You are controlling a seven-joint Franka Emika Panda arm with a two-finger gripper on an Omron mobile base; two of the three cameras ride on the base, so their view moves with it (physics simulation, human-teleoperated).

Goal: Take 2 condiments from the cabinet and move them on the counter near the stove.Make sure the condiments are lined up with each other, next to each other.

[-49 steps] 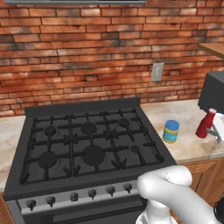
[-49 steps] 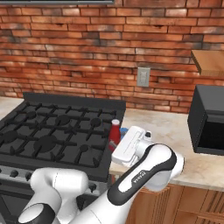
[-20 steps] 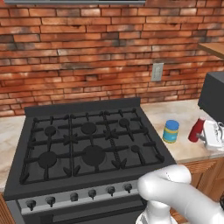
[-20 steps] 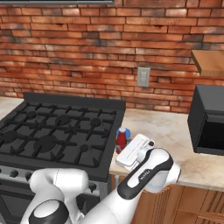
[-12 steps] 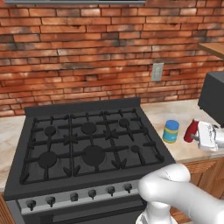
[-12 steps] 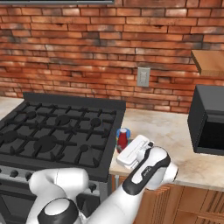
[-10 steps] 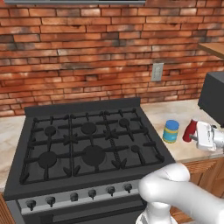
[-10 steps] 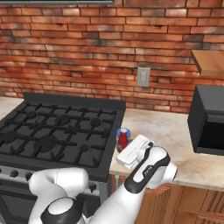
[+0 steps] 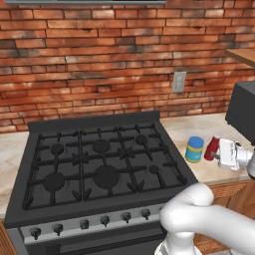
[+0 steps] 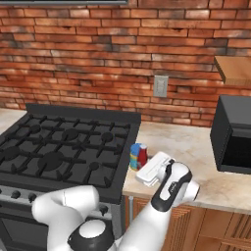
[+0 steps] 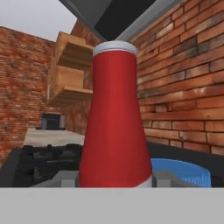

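Observation:
My gripper (image 9: 216, 151) is shut on the red bottle (image 9: 212, 147) with the pale cap, holding it upright low over the beige counter (image 9: 199, 132), right of the stove (image 9: 99, 164). The blue-lidded yellow jar (image 9: 194, 149) stands on the counter between the stove's edge and the bottle. In the right base view the bottle (image 10: 143, 156) sits tight beside the jar (image 10: 134, 156), with the gripper (image 10: 146, 163) in front of it. The hand view has the red bottle (image 11: 116, 127) between my fingertips (image 11: 65, 178) and the jar's blue lid (image 11: 181, 172) just beyond. I cannot tell whether the bottle touches the counter.
A dark microwave (image 10: 234, 139) stands on the counter to the right. The wooden cabinet (image 10: 236, 68) hangs above it. A wall outlet (image 10: 160, 86) sits on the brick wall behind. My white arm (image 10: 166, 196) crosses the counter's front edge.
The gripper has carried the red bottle a little to the left, closer to the jar. The jar has stayed where it was.

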